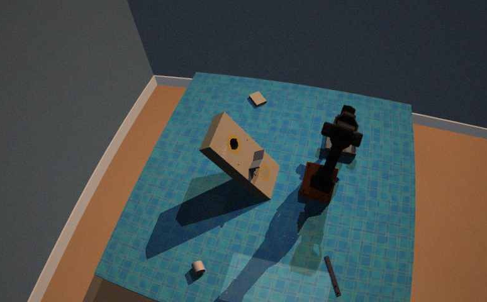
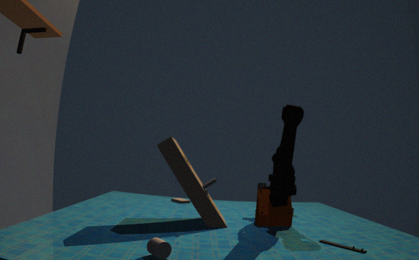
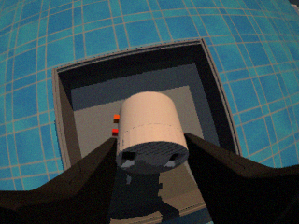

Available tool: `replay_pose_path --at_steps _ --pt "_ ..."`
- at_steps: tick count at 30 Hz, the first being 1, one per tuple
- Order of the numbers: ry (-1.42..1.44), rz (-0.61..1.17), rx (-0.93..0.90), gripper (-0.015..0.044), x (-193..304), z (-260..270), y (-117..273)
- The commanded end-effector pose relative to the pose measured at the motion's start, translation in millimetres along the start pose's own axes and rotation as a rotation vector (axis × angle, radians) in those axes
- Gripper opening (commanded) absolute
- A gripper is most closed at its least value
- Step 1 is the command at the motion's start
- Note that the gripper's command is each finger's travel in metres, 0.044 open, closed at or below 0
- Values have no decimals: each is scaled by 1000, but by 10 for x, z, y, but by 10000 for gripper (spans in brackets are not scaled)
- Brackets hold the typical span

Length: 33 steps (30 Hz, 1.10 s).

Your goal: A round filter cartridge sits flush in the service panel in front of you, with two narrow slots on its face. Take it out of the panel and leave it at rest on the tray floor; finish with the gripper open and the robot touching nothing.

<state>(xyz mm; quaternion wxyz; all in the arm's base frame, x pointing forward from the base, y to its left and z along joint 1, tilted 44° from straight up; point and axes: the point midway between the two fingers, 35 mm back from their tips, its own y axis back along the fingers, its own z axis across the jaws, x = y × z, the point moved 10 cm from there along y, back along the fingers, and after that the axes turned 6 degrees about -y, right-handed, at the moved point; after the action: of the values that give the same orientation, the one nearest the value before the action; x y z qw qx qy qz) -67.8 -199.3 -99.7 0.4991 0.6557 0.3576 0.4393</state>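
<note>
My gripper (image 3: 151, 141) is shut on the pale round filter cartridge (image 3: 149, 112), with a fingertip on each side. Its grey slotted face points toward the wrist camera, and two small orange-red tabs show at its left. Beyond it in the wrist view is the grey square tray (image 3: 66, 121) (image 1: 346, 156); the cartridge appears over the tray's inside, and its height above the floor is hard to tell. In the top and exterior views the arm hides the gripper and cartridge. The tilted service panel (image 1: 219, 131) (image 2: 185, 180) has a dark, open round hole (image 1: 233, 143) ringed in yellow.
A grey flap (image 1: 257, 158) (image 2: 209, 183) sticks out of the panel near a second yellow ring (image 1: 264, 172). A pale cylinder (image 1: 198, 267) (image 2: 158, 247), a thin dark bar (image 1: 332, 275) (image 2: 342, 246) and a flat tile (image 1: 257, 98) (image 2: 180, 200) lie on the table.
</note>
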Motion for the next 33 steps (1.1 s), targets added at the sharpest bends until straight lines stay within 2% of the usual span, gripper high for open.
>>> replay_pose_path --at_steps 1,16,20,25,33 --pt "0 0 0 53 -7 1 8" --pt "0 0 0 440 -7 1 8" --pt "0 0 0 440 -24 2 30" --pt "0 -3 -1 440 -346 38 592" --pt "3 -27 1 440 -345 32 519"
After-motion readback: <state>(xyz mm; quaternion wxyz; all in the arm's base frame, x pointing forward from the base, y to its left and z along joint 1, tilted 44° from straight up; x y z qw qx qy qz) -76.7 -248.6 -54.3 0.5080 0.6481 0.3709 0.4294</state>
